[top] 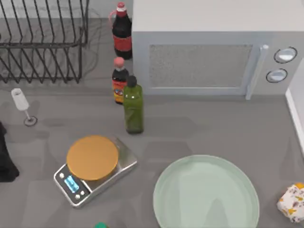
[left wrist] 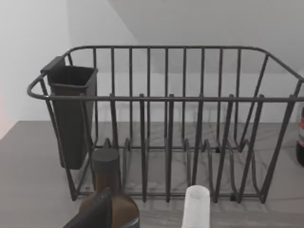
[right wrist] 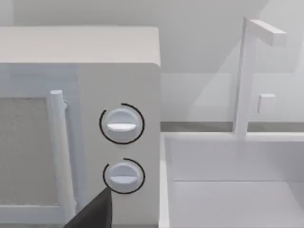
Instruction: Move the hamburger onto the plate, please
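Observation:
The hamburger [top: 292, 201], a small white-wrapped bundle with orange marks, lies on the grey table at the far right near the front edge. Just left of it, apart from it, sits the wide mint-green plate [top: 206, 194] with nothing on it. My left arm [top: 5, 156] rests at the table's left edge, far from both. A dark part of my left gripper [left wrist: 95, 214] shows low in the left wrist view, facing the dish rack. A dark part of my right gripper [right wrist: 92, 213] shows in the right wrist view, facing the microwave's knobs.
A silver scale with an orange disc [top: 92, 157] stands left of the plate. A green bottle [top: 133, 107], two dark sauce bottles [top: 122, 33], a wine glass [top: 21, 102], a wire dish rack [top: 42, 42] and a microwave [top: 199, 52] line the back. A white sink [right wrist: 232, 180] lies at the right.

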Tool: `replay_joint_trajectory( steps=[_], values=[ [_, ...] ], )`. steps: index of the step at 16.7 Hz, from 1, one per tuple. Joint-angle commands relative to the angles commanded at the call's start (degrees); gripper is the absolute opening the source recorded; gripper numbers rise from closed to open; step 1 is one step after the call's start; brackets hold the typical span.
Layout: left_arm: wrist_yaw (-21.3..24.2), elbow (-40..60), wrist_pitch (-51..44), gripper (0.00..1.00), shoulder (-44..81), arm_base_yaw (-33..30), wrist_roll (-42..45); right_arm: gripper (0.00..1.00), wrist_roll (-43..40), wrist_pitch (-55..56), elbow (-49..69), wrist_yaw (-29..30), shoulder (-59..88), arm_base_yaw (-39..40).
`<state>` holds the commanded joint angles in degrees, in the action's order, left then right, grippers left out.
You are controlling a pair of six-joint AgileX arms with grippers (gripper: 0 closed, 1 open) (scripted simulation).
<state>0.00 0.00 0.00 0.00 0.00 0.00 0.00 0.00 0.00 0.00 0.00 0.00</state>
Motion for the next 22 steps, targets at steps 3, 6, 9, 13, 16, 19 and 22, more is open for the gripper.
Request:
replay_joint_trajectory(
  steps=[3,6,9,13,16,19,22],
  values=[
    [0.0,0.0,0.0,1.0,0.0,0.0,0.0,1.0,-0.19,-0.6,0.55,0.02,0.69,0.19],
    [0.0,0.0,0.0,1.0,0.0,0.0,0.0,1.0,-1.6,-5.07,4.6,0.09,6.18,1.72],
    [0.0,0.0,0.0,1.0,0.0,0.0,0.0,1.0,-3.96,-12.77,11.31,0.09,16.94,4.41],
    [0.0,0.0,0.0,1.0,0.0,0.0,0.0,1.0,-7.74,-25.84,21.91,0.03,37.71,8.82],
    [0.0,0.0,0.0,1.0,0.0,0.0,0.0,1.0,-10.59,-35.85,29.88,-0.03,53.14,12.12],
    [0.0,0.0,0.0,1.0,0.0,0.0,0.0,1.0,-13.18,-44.57,37.16,-0.03,65.55,15.04],
    [0.0,0.0,0.0,1.0,0.0,0.0,0.0,1.0,-15.26,-51.15,43.13,0.05,75.52,17.35]
  ],
)
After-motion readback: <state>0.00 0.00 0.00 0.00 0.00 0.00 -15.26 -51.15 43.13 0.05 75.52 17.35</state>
